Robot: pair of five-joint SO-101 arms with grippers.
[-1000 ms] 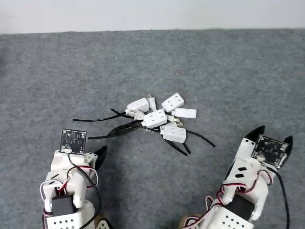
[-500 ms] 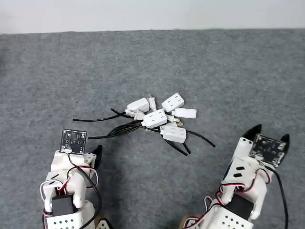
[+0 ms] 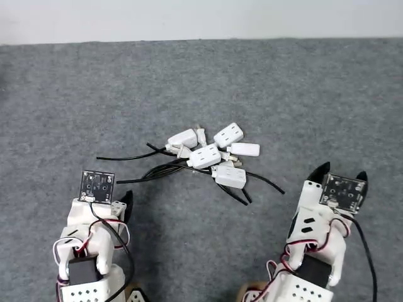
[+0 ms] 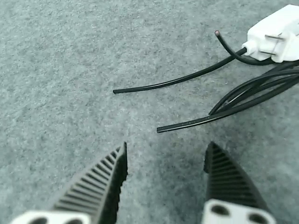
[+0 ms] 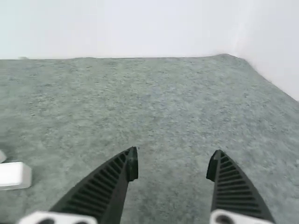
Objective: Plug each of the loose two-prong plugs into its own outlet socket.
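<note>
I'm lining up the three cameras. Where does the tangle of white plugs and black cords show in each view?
High view: the tangle lies mid-mat, ahead of both arms.
Left wrist view: its near fringe, a white plug and black cords, beyond the open left fingers.
Right wrist view: one white block of it, at the frame edge beside the open right fingers.
Shared landmark: the grey mat.
</note>
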